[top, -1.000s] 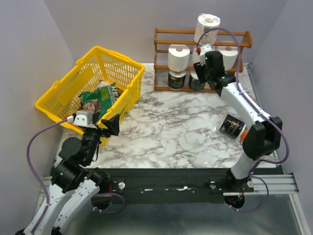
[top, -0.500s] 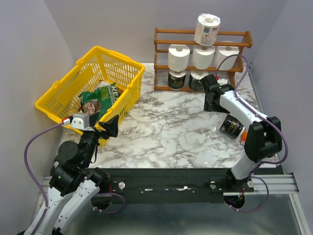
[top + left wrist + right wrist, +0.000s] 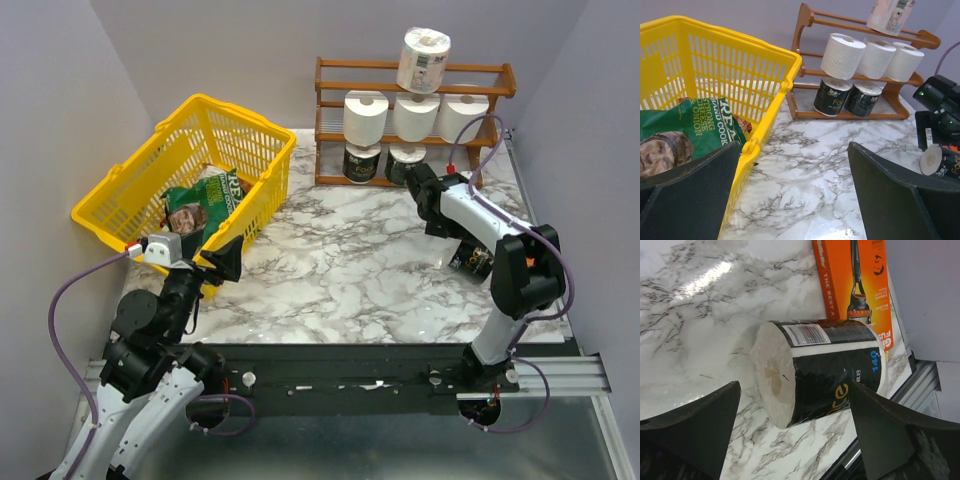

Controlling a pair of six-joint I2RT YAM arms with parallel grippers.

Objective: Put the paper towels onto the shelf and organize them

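Left gripper (image 3: 795, 200): jaws apart, nothing between them, hanging over the marble table (image 3: 340, 260) just beside the near corner of the yellow basket (image 3: 130, 185). A green snack bag (image 3: 205, 205) lies in the basket.

Right gripper (image 3: 790, 440): jaws spread wide, holding nothing. It is above a black-wrapped roll (image 3: 825, 370) that lies on its side on the table near the right edge, core end towards the wrist camera. An orange razor pack (image 3: 855, 285) lies flat just to the right of that roll.

Shelf (image 3: 370, 68) stands at the far edge of the table.
- Bottom tier: two dark-wrapped rolls (image 3: 362, 162) side by side.
- Middle tier: three white rolls (image 3: 417, 115) in a row, close together.
- Top rail: one printed-wrapper roll (image 3: 424, 58), standing slightly tilted
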